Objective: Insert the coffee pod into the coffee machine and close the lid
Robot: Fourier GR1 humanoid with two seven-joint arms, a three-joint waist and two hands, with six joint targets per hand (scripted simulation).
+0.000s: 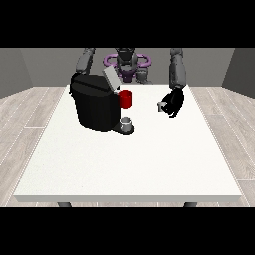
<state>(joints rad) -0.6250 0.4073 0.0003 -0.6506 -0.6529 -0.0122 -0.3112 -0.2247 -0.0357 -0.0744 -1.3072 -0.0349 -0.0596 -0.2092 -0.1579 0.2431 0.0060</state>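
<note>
Pod [160,105] is sitting pinched in the curled fingers of the hand [174,102] at the view's right, well right of the machine [94,102], whose lid [110,77] is standing open.

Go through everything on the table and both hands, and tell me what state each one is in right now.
Coffee machine: upright on the table, lid raised open.
Red pod holder: part of the machine.
Grey cup: upright at the machine's base.
Coffee pod: held above the table, not yet in the machine.
Hand at the view's right: fingers curled on the coffee pod.
Hand at the view's left: mostly hidden behind the machine.
</note>
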